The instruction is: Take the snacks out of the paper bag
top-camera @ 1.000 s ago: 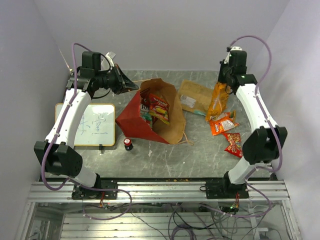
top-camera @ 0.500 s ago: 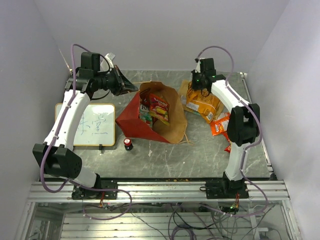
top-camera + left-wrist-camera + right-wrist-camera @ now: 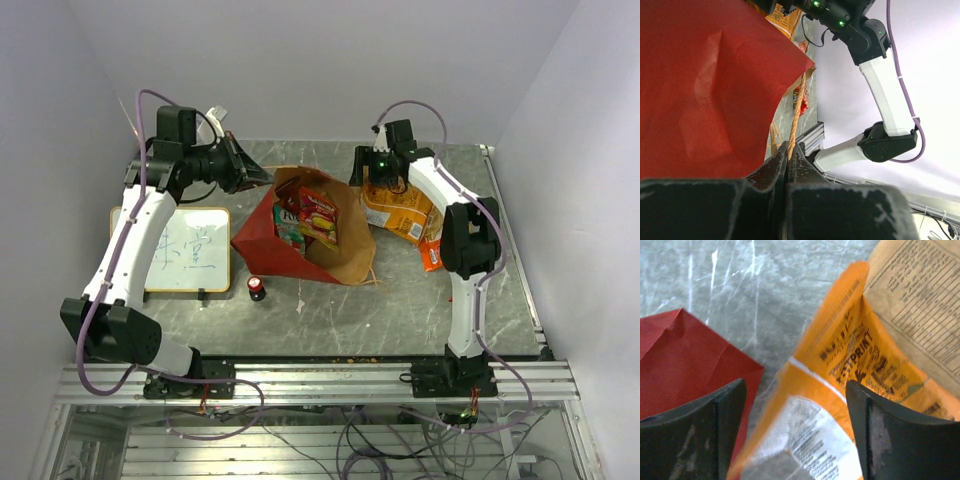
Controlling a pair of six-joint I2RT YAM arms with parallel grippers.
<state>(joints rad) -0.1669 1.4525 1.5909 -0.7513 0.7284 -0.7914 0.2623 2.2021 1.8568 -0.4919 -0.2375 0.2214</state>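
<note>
The paper bag (image 3: 262, 238) lies on its side mid-table, its brown mouth facing the camera. Snacks sit inside it: a red chip bag (image 3: 318, 215) and a green pack (image 3: 289, 228). My left gripper (image 3: 252, 172) is shut on the bag's twisted cord handle (image 3: 796, 107), beside the red paper wall (image 3: 705, 85). A large orange bag (image 3: 402, 208) lies right of the paper bag. My right gripper (image 3: 368, 178) hovers open just over its far left end, touching nothing. A small red packet (image 3: 432, 252) lies further right.
A white board (image 3: 185, 248) with writing lies at the left. A small red-and-black cylinder (image 3: 256, 288) stands in front of the paper bag. A tan printed packet (image 3: 920, 300) lies under the orange bag. The right arm's elbow (image 3: 465, 235) stands over the small packets.
My right arm swung left with the orange bag, laid it on the table beside the paper bag, and opened its jaws. My left gripper kept its hold on the handle.
</note>
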